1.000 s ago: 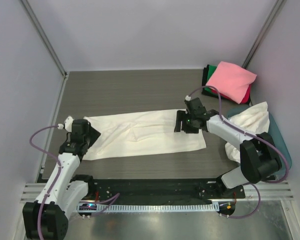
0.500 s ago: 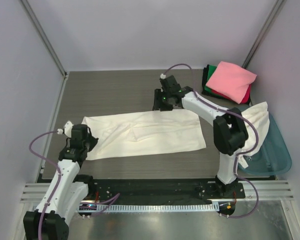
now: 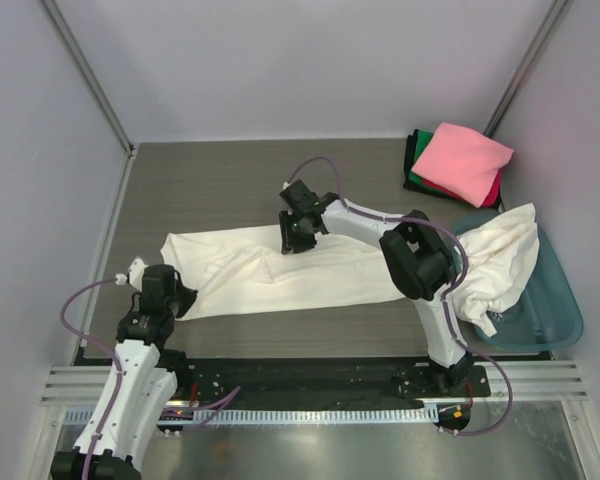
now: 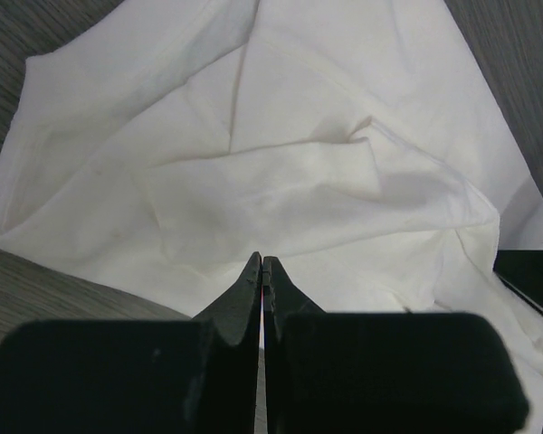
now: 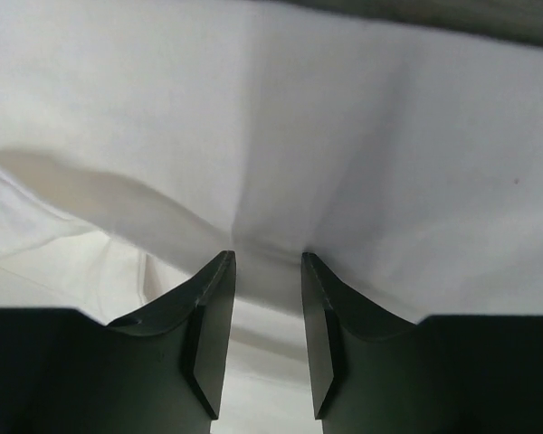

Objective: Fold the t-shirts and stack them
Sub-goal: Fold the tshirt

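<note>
A cream-white t-shirt (image 3: 310, 272) lies spread as a long band across the middle of the table. My left gripper (image 3: 177, 297) is at its near-left corner, and in the left wrist view the jaws (image 4: 262, 260) are shut above the cloth's edge (image 4: 299, 163). My right gripper (image 3: 292, 240) is at the shirt's far edge, pointing down. Its jaws (image 5: 268, 262) stand apart, with a raised fold of the cloth (image 5: 344, 136) between the fingertips. A folded pink t-shirt (image 3: 462, 160) tops a stack at the back right, with green (image 3: 417, 181), red (image 3: 491, 193) and black (image 3: 411, 148) edges showing beneath it.
A teal plastic tub (image 3: 558, 312) sits at the right edge with another cream-white t-shirt (image 3: 500, 262) heaped in it and spilling over its rim. The right arm's links arch over the spread shirt's right end. Walls enclose the table on three sides.
The right gripper swept from the shirt's right end to the far edge near its middle, jaws narrowing. The left gripper shut above the near-left corner and drew slightly nearer.
</note>
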Available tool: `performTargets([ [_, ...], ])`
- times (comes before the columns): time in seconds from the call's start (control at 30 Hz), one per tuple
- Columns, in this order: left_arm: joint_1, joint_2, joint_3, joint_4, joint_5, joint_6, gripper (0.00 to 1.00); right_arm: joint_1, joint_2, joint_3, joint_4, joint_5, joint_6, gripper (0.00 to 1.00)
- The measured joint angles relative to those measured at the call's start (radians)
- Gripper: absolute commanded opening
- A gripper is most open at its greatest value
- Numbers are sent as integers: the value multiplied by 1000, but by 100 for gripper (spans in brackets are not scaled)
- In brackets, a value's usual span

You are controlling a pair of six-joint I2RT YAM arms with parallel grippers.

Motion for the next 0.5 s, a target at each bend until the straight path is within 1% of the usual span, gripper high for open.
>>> performTargets([
  [0.1, 0, 14, 0, -1, 0, -1, 0, 41, -54, -88, 18, 27, 19, 41],
  [0.23, 0, 18, 0, -1, 0, -1, 2, 114, -187, -251, 15, 55, 57, 41],
  [0.27, 0, 18, 0, -1, 0, -1, 10, 134, -226, -295, 14, 61, 69, 41],
  [0.3, 0, 18, 0, -1, 0, 0, 15, 152, -259, -334, 11, 71, 79, 41],
  [0.33, 0, 19, 0, -1, -1, 3, 24, 169, -295, -367, 5, 81, 87, 41],
  [0.4, 0, 25, 4, -1, 0, 7, 28, 182, -356, -410, -10, 106, 90, 41],
  [0.5, 0, 69, 29, -1, -1, 17, 33, 140, -426, -422, -24, 150, 84, 40],
])
